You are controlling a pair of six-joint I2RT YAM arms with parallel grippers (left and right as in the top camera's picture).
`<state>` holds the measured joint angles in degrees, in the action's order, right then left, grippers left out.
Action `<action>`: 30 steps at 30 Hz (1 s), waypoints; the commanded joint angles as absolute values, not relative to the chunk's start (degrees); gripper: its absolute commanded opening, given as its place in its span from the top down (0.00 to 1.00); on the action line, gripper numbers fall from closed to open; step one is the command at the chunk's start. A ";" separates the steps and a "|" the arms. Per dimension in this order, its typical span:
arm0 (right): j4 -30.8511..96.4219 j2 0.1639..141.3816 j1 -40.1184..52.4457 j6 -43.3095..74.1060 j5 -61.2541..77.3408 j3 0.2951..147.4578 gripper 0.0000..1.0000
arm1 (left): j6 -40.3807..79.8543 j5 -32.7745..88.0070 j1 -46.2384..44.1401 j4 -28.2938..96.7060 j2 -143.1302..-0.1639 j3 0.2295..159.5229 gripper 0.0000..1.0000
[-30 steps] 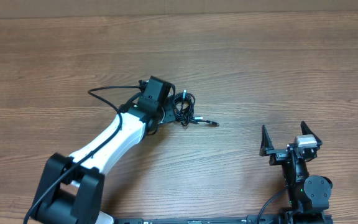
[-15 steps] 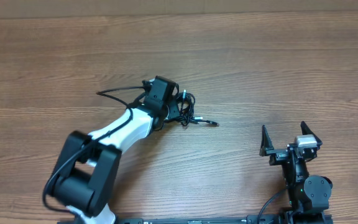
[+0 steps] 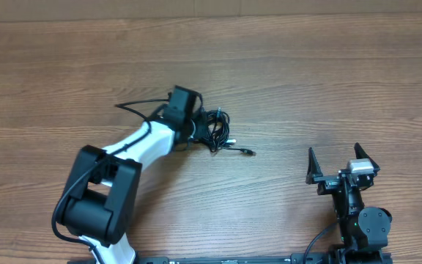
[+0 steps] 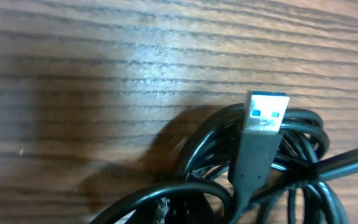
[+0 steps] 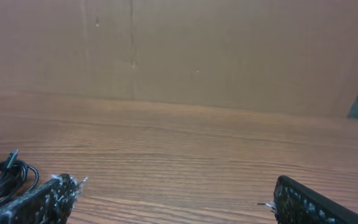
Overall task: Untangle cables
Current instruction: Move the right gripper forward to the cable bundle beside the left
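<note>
Reaching from the near left, the left arm puts the left hand [image 3: 197, 125] at the left edge of the cables [image 3: 217, 132], a small black bundle of loose loops lying a bit left of centre on the wooden surface [image 3: 306, 81]. Left hand is closed. Its fingers are hidden under the wrist in the overhead view and barely in frame at the bottom of the left wrist view, so can't tell if a cord is pinched between them.

One thin cord end [image 3: 248, 152] with a small plug trails out of the bundle toward the right and lies flat on the wood.

Left wrist view is very close up: black loops overlapping at bottom right, and a USB plug [image 4: 263, 143] with a silver shell and blue insert standing up over them.

Right hand [image 3: 339, 166] sits well apart from the bundle, near the right front edge, fingers spread wide with nothing between them. Right wrist view shows both its fingertips low in frame, the bundle far off at lower left, and a plain brown wall [image 5: 229, 50] behind the surface.
</note>
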<state>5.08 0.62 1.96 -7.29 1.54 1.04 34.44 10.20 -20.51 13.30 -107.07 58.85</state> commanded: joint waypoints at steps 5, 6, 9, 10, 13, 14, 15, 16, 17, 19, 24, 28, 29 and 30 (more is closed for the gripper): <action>2.92 0.16 1.91 3.77 13.80 0.45 0.00 | 22.31 38.50 -11.90 19.18 -107.90 63.35 0.96; 1.85 0.16 1.91 7.05 15.64 0.45 0.00 | 20.21 40.53 -11.05 19.66 -107.90 63.40 0.96; 1.85 0.19 1.91 16.60 16.62 0.47 0.00 | 16.14 41.60 -9.65 20.99 -107.90 63.37 0.96; 1.87 0.21 1.91 20.03 16.67 0.47 0.00 | 15.73 41.93 -9.37 21.08 -107.90 63.37 0.96; 2.26 0.64 1.89 23.66 18.79 1.93 0.00 | 14.37 43.55 -9.45 20.27 -107.90 63.40 0.96; 2.85 1.17 1.89 24.08 19.51 3.40 0.00 | 13.91 43.53 -9.58 19.90 -107.90 63.40 0.96; 3.70 1.87 1.91 24.10 19.90 5.02 0.00 | 13.10 43.51 -9.69 19.68 -107.90 63.40 0.96; 4.99 2.85 1.89 24.08 20.27 6.96 0.00 | 12.16 43.51 -9.82 19.59 -107.90 63.40 0.96; 6.57 4.16 1.91 24.08 20.27 9.17 0.00 | 10.98 43.46 -10.00 19.51 -107.90 63.40 0.96; 10.46 8.21 1.91 24.03 20.27 14.44 0.00 | 6.94 43.22 -10.52 19.42 -107.90 63.40 0.96; 19.90 23.44 1.91 23.99 22.31 28.42 0.00 | 2.46 42.89 -10.92 19.16 -107.90 63.40 0.96; 24.71 38.28 1.91 24.03 30.35 38.74 0.00 | 1.89 42.46 -10.96 19.11 -107.90 63.40 0.96; 24.49 41.93 1.91 24.08 33.45 40.64 0.00 | 1.89 42.54 -10.98 18.96 -107.90 63.40 0.96; 23.70 44.91 1.91 24.08 36.40 41.95 0.00 | 1.89 42.78 -10.98 18.74 -107.90 63.40 0.96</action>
<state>23.99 38.39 1.98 23.75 27.35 38.11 4.21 40.77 -10.52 19.25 -107.18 62.00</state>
